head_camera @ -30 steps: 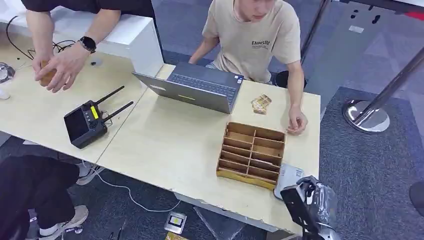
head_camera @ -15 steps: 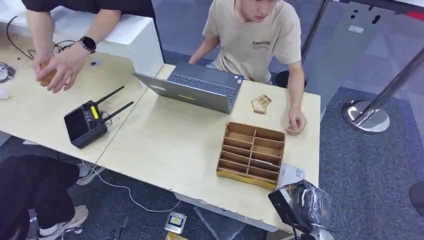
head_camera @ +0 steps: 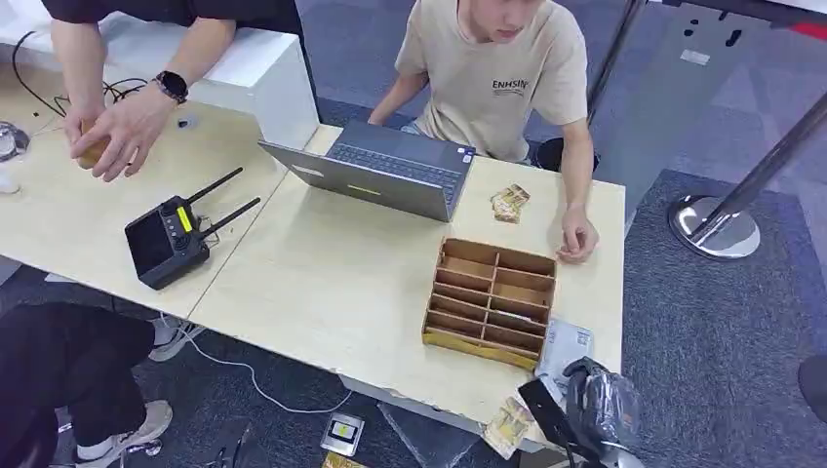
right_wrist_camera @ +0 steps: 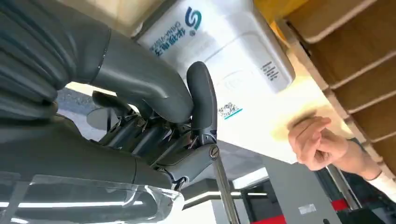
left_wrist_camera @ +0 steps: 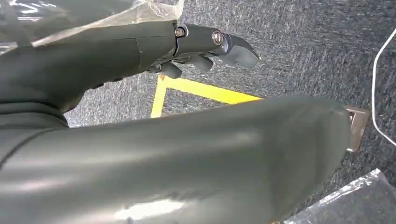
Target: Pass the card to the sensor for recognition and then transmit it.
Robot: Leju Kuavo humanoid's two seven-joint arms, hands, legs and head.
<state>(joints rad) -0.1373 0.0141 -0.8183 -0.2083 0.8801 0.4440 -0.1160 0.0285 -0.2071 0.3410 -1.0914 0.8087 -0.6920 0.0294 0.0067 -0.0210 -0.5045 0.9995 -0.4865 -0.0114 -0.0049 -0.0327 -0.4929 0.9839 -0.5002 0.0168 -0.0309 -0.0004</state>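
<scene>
My right robot hand (head_camera: 561, 414) pinches the card (head_camera: 509, 426) at the table's (head_camera: 332, 283) near edge, just below the sensor (head_camera: 564, 344). My left robot hand (left_wrist_camera: 205, 46) hangs open, empty.

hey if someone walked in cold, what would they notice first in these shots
Probably the wooden divided tray in the middle of the pale table, with a grey laptop behind it. At the near edge, the robot's right hand holds a patterned card beside a white card reader.
</scene>
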